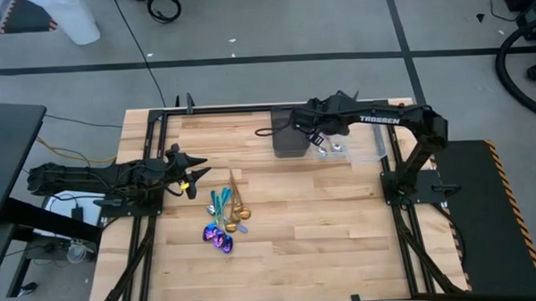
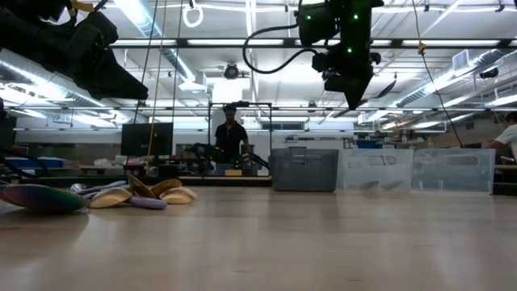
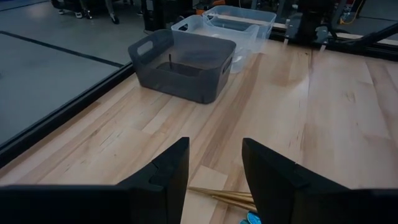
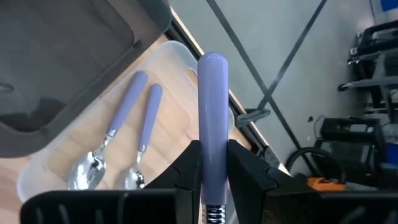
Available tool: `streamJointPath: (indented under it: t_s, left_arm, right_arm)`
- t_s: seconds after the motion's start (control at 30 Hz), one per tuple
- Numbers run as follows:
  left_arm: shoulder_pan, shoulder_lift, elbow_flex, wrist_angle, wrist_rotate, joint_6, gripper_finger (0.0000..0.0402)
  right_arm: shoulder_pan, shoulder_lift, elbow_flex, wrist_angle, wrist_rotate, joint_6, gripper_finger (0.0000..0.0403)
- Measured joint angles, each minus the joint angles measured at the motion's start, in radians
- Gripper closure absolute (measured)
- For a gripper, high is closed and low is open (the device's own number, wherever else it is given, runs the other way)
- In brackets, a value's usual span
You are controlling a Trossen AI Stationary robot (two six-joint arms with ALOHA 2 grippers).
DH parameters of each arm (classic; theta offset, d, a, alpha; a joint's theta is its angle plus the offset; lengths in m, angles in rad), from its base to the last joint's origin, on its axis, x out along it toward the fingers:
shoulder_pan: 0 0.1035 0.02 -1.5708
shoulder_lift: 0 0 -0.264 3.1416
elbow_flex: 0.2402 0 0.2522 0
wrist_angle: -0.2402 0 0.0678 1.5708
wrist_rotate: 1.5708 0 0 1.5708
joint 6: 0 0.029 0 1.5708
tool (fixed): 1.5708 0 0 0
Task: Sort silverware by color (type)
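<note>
The right gripper (image 4: 212, 186) pinches a smooth lilac-handled utensil (image 4: 212, 124) above the clear bin (image 4: 180, 59) near the table's far edge — two matching spoons (image 4: 118, 134) lie inside. Glossy gold, teal and purple silverware (image 1: 224, 216) is heaped mid-table on pale wood planks (image 1: 324, 220). The left gripper (image 3: 214, 171) hangs spread and empty beside it.

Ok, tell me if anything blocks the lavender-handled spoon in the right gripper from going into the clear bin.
Nothing visible does. The right gripper holds the lavender-handled spoon above the clear bin, which is open-topped and holds only two matching spoons, with bare floor beside them.
</note>
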State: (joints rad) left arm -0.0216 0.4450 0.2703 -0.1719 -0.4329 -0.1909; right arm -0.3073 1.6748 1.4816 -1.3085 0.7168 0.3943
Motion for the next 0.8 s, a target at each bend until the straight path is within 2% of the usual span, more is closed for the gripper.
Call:
streamJointPath:
  t_s: [0.27,0.8]
  left_arm:
    - [0.000,0.000,0.000,-0.007,0.000,-0.007,0.0246]
    - [0.000,0.000,0.000,-0.005,0.000,-0.007,0.0246]
  right_arm:
    - [0.000,0.000,-0.093,0.021,0.001,-0.058,0.0332]
    - [-0.037,0.000,-0.270,0.293,-0.009,-0.209,0.0331]
